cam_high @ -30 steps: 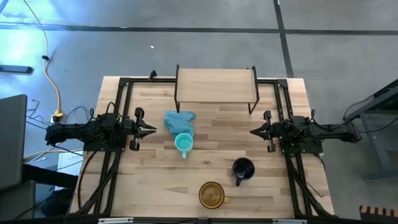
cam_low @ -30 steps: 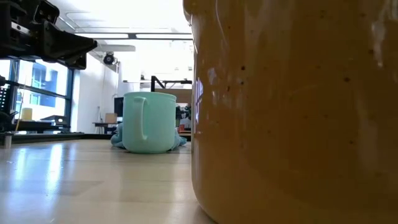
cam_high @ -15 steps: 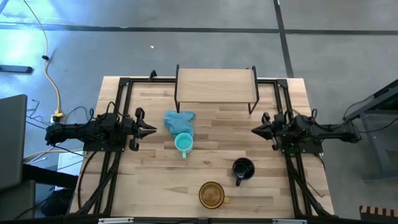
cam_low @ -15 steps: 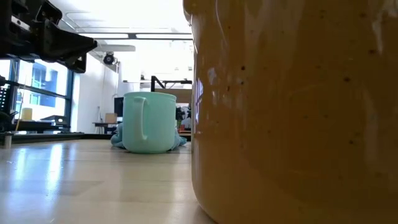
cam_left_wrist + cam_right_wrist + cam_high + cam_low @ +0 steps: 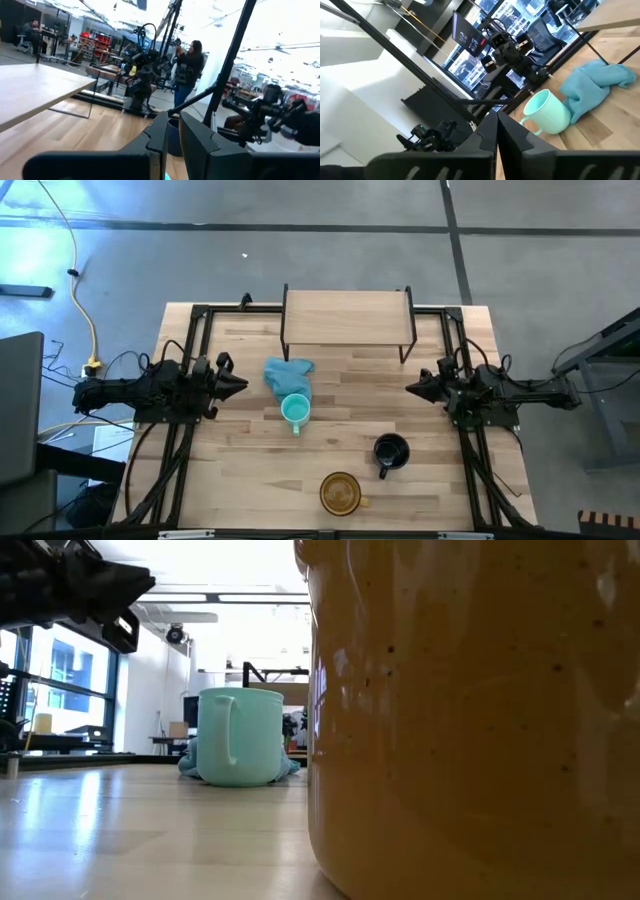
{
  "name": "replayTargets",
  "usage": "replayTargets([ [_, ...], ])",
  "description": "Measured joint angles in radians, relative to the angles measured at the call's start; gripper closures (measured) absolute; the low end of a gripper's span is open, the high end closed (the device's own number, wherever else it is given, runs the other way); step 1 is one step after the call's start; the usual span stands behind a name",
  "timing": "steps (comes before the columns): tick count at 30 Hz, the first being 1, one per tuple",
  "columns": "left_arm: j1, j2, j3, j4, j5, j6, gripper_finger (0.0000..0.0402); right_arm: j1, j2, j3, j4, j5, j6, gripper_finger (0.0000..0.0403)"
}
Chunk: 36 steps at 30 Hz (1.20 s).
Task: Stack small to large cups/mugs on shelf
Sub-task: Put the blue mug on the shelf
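Observation:
The small turquoise mug (image 5: 295, 411) stands upright mid-table, its handle toward the near edge; it also shows in the low view (image 5: 240, 735) and the right wrist view (image 5: 545, 112). The black mug (image 5: 390, 450) stands to its near right. The amber-brown mug (image 5: 341, 492) stands at the near edge and fills the low view (image 5: 470, 720). The shelf (image 5: 348, 317) stands at the far edge with nothing on its board. My left gripper (image 5: 240, 383) is shut, left of the turquoise mug. My right gripper (image 5: 410, 388) is shut, right of it. Both hold nothing.
A blue-teal cloth (image 5: 288, 373) lies crumpled just beyond the turquoise mug, touching it. Black frame rails (image 5: 190, 350) run along the table's left and right sides. Bare wood lies between the other mugs and the shelf. People stand in the room beyond (image 5: 192, 65).
Both grippers have turned about their long axes, staying shut and near where they were. The mugs and the cloth have kept still.

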Motion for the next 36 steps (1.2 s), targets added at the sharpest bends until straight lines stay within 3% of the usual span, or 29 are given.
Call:
replayTargets([
  [8, 0.000, 0.000, 0.000, 0.004, 0.000, -0.120, 0.0364, -0.002, 0.000, 0.000, -0.068, 0.071, -0.152, 0.0403],
  [16, 0.000, 0.000, 0.000, 0.004, -0.005, -0.200, 0.0364, -0.002, 0.000, 0.000, -0.073, 0.065, -0.107, 0.0403],
  [21, 0.000, 0.000, 0.000, 0.004, -0.110, -0.201, 0.0364, -0.002, 0.000, 0.000, -0.073, 0.064, -0.099, 0.0403],
  [27, 0.000, 0.000, 0.012, 0.025, -0.123, -0.329, 0.0364, -0.002, 0.000, 0.000, -0.017, 0.064, -0.073, 0.0403],
  [36, 0.000, 0.000, 0.012, -0.002, -0.158, -0.247, 0.0364, -0.002, 0.000, 0.000, 0.005, 0.059, -0.209, 0.0403],
])
